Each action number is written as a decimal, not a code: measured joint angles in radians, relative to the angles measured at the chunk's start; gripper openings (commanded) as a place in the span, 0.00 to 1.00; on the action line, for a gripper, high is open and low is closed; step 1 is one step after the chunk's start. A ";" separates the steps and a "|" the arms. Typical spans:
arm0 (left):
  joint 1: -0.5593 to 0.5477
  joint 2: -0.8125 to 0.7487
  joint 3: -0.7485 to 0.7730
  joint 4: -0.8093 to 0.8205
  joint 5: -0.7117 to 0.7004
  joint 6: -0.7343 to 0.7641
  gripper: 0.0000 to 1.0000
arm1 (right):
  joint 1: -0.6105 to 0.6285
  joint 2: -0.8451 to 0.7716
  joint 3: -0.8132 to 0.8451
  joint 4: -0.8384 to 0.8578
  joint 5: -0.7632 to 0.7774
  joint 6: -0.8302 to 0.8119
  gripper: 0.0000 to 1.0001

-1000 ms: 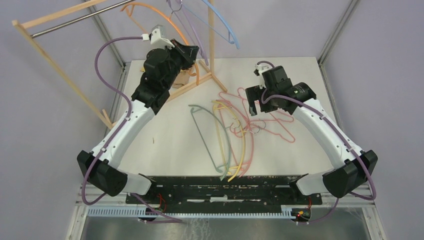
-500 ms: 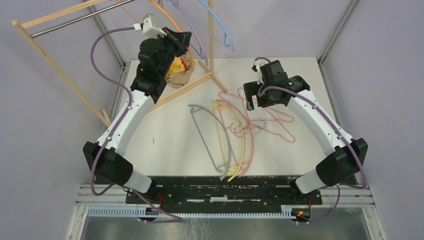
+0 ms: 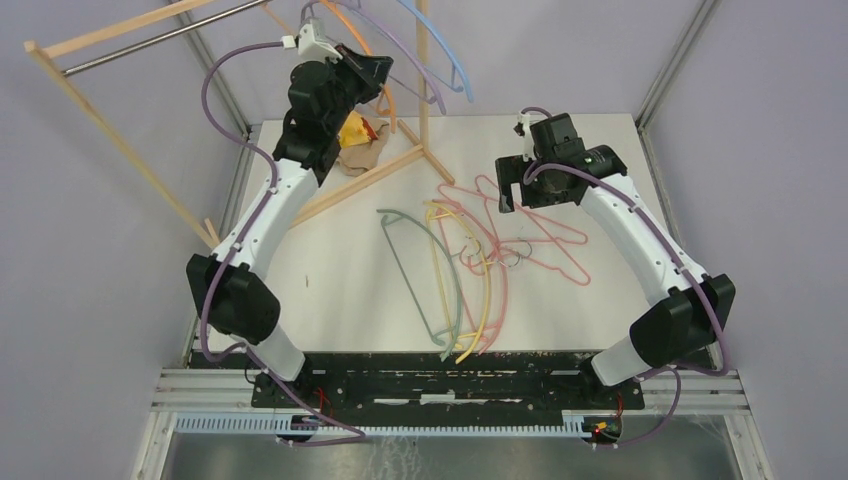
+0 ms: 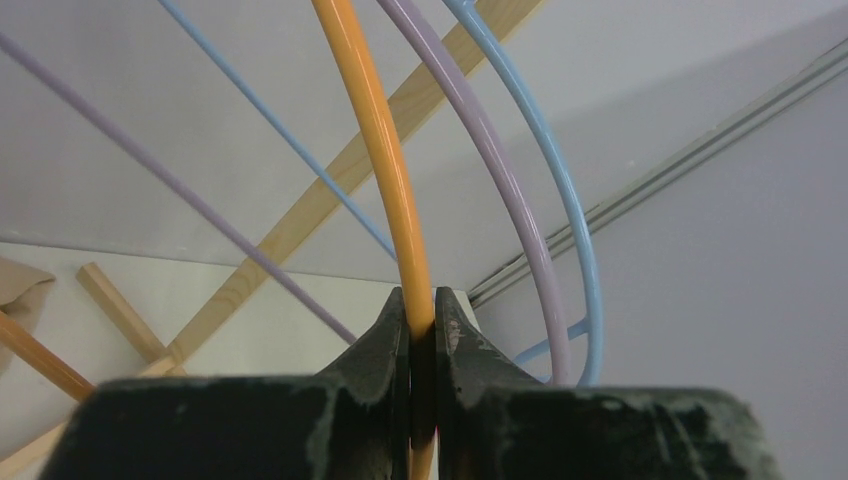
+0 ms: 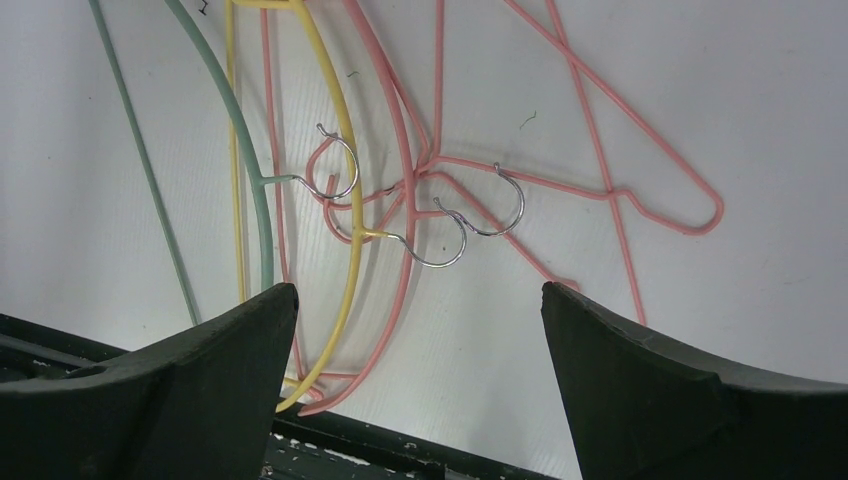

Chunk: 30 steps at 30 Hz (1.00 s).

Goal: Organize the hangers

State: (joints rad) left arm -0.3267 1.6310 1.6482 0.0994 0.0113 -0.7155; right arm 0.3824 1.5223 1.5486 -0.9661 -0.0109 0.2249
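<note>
L arm has moved level since 1 s ago. Top view: left gripper up by rack rail, near mid-frame. L wrist: jaws clamped on orange hanger; hanging looks imminent. R wrist: right gripper spread wide above pink hangers on table.

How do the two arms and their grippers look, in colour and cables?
Both left arm and right arm have white link shells, black joints and a lilac cable looping outside. The left gripper and right gripper have black fingers, scuffed grey on the left.
</note>
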 measured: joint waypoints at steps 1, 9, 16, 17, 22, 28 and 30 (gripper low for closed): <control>0.000 0.014 0.015 -0.002 0.012 -0.003 0.03 | -0.003 0.000 0.000 0.000 -0.002 0.002 1.00; -0.001 0.125 0.124 0.001 0.097 -0.050 0.03 | -0.023 0.007 0.000 0.000 -0.015 0.014 1.00; -0.025 0.257 0.287 -0.026 0.169 -0.077 0.03 | -0.032 0.018 0.000 0.000 -0.016 0.019 1.00; -0.028 0.271 0.305 -0.030 0.176 -0.079 0.03 | -0.034 0.018 0.000 0.000 -0.016 0.021 1.00; -0.041 0.340 0.407 -0.063 0.211 -0.098 0.16 | -0.039 0.018 0.002 0.000 -0.017 0.021 1.00; -0.040 0.347 0.415 -0.095 0.229 -0.105 0.55 | -0.043 0.018 0.003 0.000 -0.020 0.021 1.00; -0.039 0.347 0.415 -0.120 0.233 -0.106 0.65 | -0.043 0.018 0.003 0.000 -0.025 0.022 1.00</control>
State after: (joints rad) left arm -0.3660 1.9778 2.0632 -0.0208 0.2447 -0.8219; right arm 0.3389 1.5406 1.5520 -0.9661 -0.0360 0.2466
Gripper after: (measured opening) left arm 0.526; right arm 0.999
